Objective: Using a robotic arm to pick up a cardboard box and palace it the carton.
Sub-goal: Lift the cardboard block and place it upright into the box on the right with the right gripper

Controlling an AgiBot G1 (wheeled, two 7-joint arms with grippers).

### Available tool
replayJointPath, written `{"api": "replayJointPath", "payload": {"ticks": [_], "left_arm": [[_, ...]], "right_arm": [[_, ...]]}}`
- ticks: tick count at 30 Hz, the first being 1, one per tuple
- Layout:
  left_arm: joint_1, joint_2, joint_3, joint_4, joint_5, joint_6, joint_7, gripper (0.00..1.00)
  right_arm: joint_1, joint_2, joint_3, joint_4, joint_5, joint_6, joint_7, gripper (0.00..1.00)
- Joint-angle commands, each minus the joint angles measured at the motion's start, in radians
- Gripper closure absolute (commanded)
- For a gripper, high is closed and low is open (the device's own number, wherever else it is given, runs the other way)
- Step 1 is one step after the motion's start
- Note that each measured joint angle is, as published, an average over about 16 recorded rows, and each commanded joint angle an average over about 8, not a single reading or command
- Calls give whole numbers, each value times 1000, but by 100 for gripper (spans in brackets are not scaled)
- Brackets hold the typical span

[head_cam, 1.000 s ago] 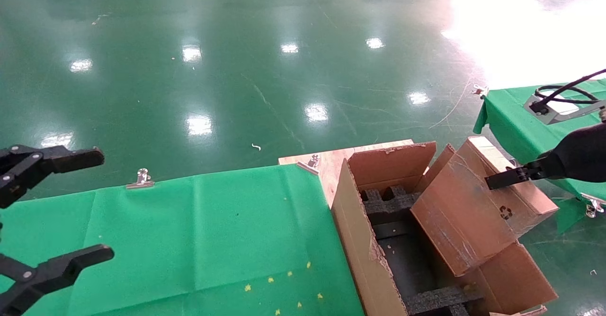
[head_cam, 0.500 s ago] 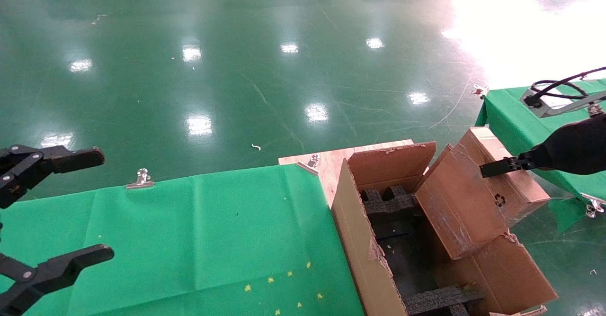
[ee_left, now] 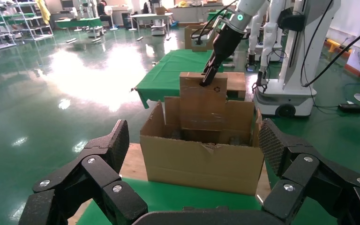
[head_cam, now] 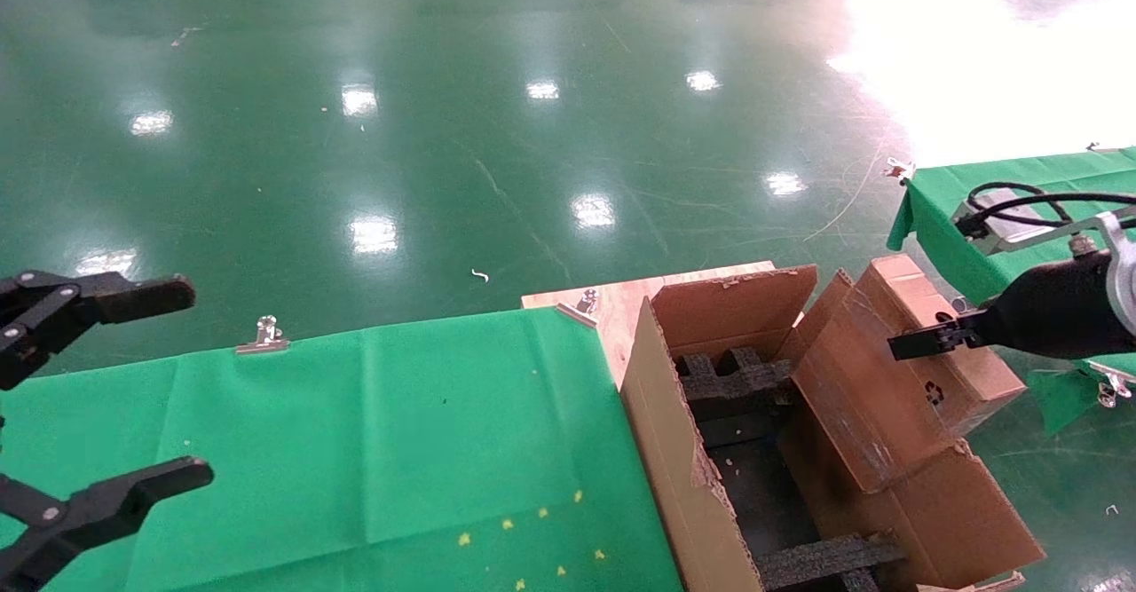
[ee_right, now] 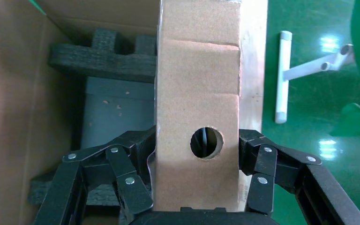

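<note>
The brown cardboard box (head_cam: 874,388) with a recycling mark hangs tilted, its lower end down inside the large carton (head_cam: 661,450), above the black foam inserts (head_cam: 732,379). My right gripper (head_cam: 919,343) is shut on the box's upper end. In the right wrist view the fingers (ee_right: 138,150) press both sides of the box (ee_right: 197,89) beside its round hole. The left wrist view shows the box (ee_left: 202,105) standing up out of the carton (ee_left: 201,164), held by the white arm (ee_left: 236,18). My left gripper (head_cam: 106,388) stays parked open at the left, over the green table.
The carton stands on a wooden board (head_cam: 621,303) beside the green-clothed table (head_cam: 355,450) with metal clips (head_cam: 264,335). A second green table (head_cam: 967,210) is at the right, behind my right arm. The carton's right flap (head_cam: 958,521) hangs outward.
The box has sunk lower and tipped more upright, its lower end deeper in the carton. My right gripper has shifted slightly left with it. The left arm has not moved.
</note>
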Motion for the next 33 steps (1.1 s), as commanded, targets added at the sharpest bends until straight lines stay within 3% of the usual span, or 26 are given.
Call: {"api": "replayJointPath", "payload": {"ticks": [1, 33], "left_arm": [[0, 0, 0, 0, 0, 0, 0, 0], [0, 0, 0, 0, 0, 0, 0, 0]], "right_arm": [[-1, 6, -9, 36, -40, 11, 48, 100], [-201, -105, -93, 69, -205, 194, 342, 100]]}}
